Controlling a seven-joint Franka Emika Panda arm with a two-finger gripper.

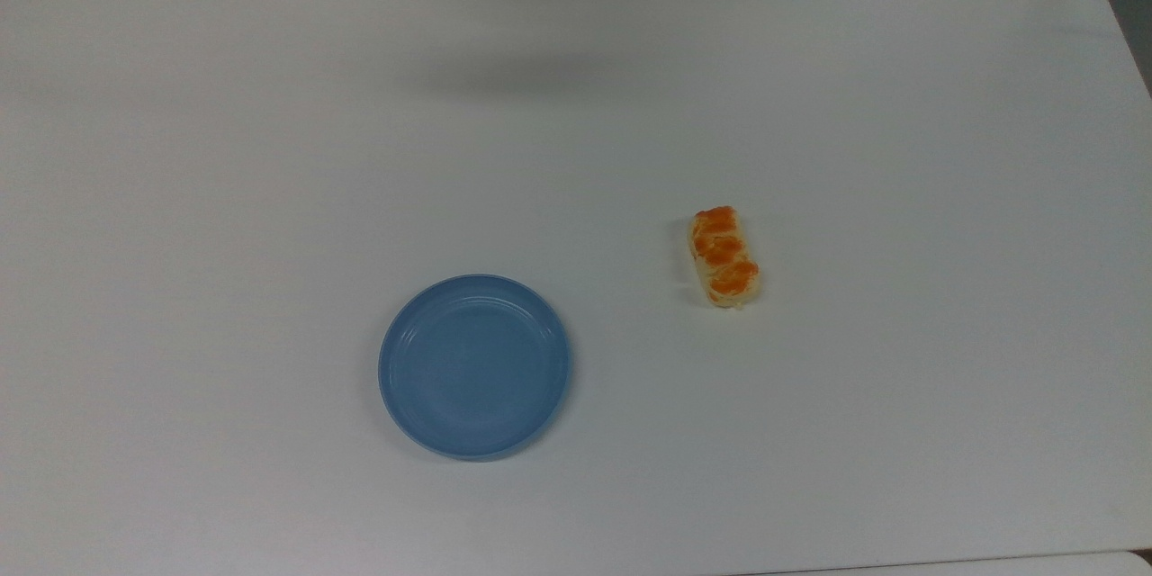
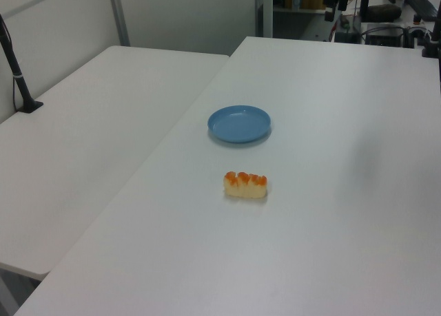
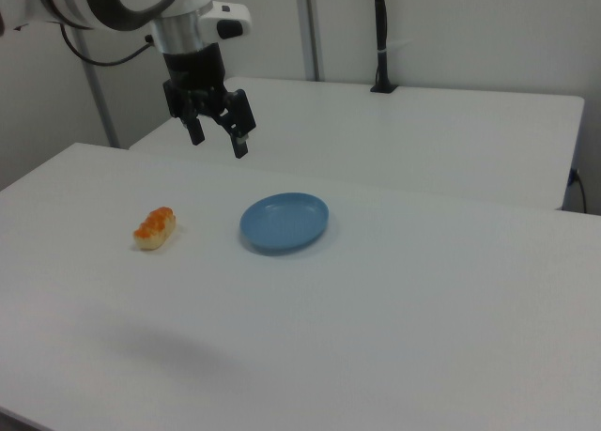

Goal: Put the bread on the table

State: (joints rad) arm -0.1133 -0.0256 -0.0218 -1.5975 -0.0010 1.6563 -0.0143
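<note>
The worktop (image 1: 810, 468) is a wide white slab with bare surface on every side of the two things it carries, so there is plenty of room to move, and neither sits near an edge. A second white table (image 2: 89, 123) butts against it along the left view's left.

The arm (image 3: 103, 4) hangs high above the worktop in the right view, well apart from everything below. I read this as a pull-away pose, though the bread is still left to carry.

The blue plate (image 1: 474, 366) lies empty, near the top view's lower middle.

The claw (image 3: 216, 130) is spread wide and holds nothing.

The bread (image 1: 724, 257) rests flat on the bare worktop, glazed side up, well apart from the plate on the top view's right. By that placement the task does not look done.
</note>
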